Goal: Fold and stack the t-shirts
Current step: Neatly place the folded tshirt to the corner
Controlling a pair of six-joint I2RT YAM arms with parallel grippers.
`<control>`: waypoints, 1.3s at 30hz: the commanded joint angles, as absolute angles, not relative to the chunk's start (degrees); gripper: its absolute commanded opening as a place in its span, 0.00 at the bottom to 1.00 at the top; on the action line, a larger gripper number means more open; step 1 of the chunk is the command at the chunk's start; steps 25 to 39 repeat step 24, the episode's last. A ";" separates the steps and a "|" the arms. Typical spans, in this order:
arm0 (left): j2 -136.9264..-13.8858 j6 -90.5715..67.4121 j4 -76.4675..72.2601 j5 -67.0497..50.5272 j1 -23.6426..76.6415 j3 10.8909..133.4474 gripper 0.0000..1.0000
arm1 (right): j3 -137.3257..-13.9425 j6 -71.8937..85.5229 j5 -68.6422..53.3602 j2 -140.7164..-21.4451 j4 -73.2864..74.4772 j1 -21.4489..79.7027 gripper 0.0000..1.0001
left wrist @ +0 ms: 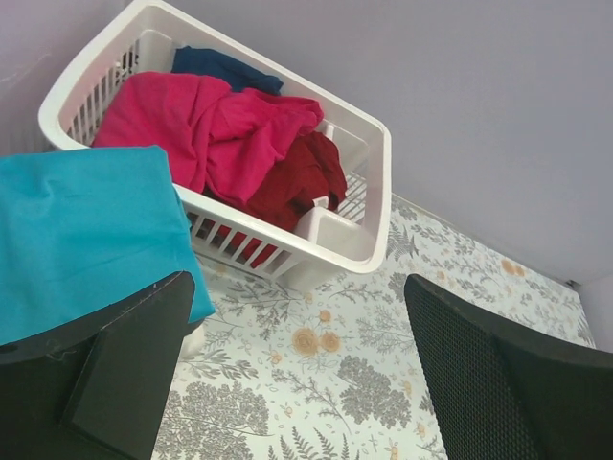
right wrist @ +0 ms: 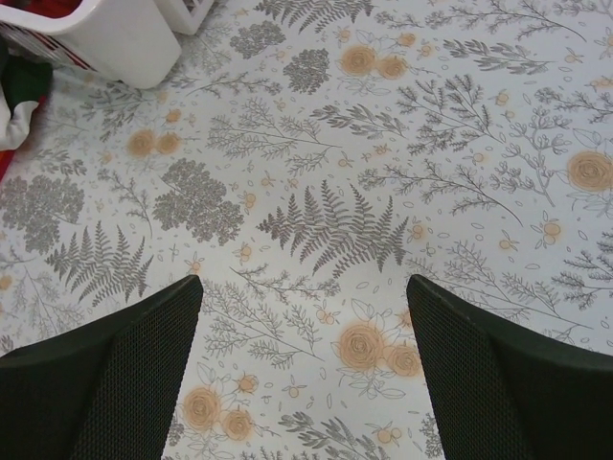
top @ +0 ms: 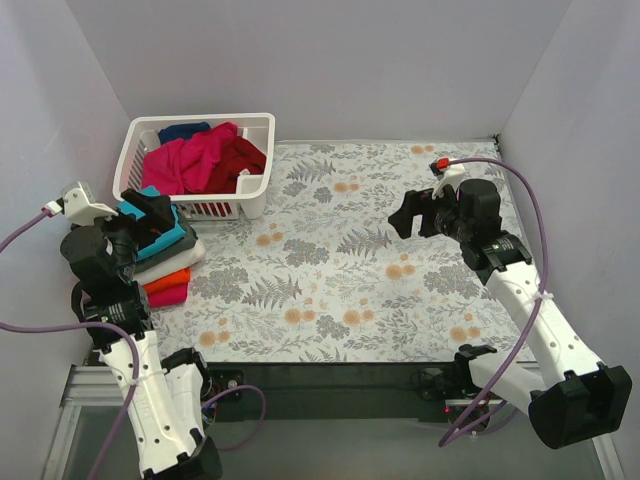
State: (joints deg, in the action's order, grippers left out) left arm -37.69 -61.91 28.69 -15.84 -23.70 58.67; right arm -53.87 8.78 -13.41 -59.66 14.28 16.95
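A stack of folded t-shirts (top: pixel 165 262) lies at the left: teal (top: pixel 166 238) on top, then grey, white, orange and magenta below. The teal top (left wrist: pixel 81 235) fills the left of the left wrist view. My left gripper (top: pixel 150 214) hovers well above the stack's top, open and empty. A white lattice basket (top: pixel 258 190) behind it holds loose magenta (top: pixel 190 160), dark red (top: pixel 243 158) and navy (top: pixel 183 131) shirts, also seen in the left wrist view (left wrist: pixel 206 129). My right gripper (top: pixel 408 214) hangs open and empty above the mat at the right.
A floral mat (top: pixel 350 270) covers the table. White walls close in the left, back and right. The basket's corner (right wrist: pixel 105 38) shows at the top left of the right wrist view. Purple cables trail from both arms.
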 commanded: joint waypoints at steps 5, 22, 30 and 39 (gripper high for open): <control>-37.27 -61.87 23.74 -24.16 -23.55 55.20 0.86 | -52.56 7.91 -7.56 -56.52 17.31 16.70 0.80; -38.67 -60.74 19.07 -27.78 -23.47 49.40 0.86 | -52.30 7.82 -4.40 -54.05 20.83 16.79 0.80; -39.11 -60.30 18.98 -27.34 -23.55 49.31 0.86 | -52.29 7.82 -3.96 -53.88 21.09 16.79 0.80; -39.11 -60.30 18.98 -27.34 -23.55 49.31 0.86 | -52.29 7.82 -3.96 -53.88 21.09 16.79 0.80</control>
